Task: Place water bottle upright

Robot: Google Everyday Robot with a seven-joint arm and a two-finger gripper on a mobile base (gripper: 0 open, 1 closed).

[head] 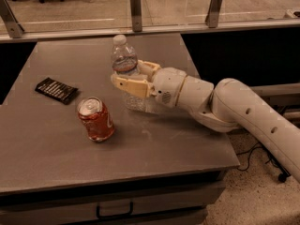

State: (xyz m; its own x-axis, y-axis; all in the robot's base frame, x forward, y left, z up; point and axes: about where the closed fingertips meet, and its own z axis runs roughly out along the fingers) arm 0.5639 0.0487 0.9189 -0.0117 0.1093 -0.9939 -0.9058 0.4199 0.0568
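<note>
The water bottle [124,60] is clear crinkly plastic with a white cap and a thin label band. It stands upright near the middle of the grey table [56,144], its base touching the tabletop. My gripper [130,78] reaches in from the right and its cream fingers [129,84] sit on either side of the bottle's middle, opening around it. The lower part of the bottle shows below the fingers.
A red soda can [95,119] stands upright to the front left of the bottle. A dark flat packet [56,89] lies at the left. A rail with metal posts [135,3] runs behind the table. My white arm [243,111] stretches off the table's right edge.
</note>
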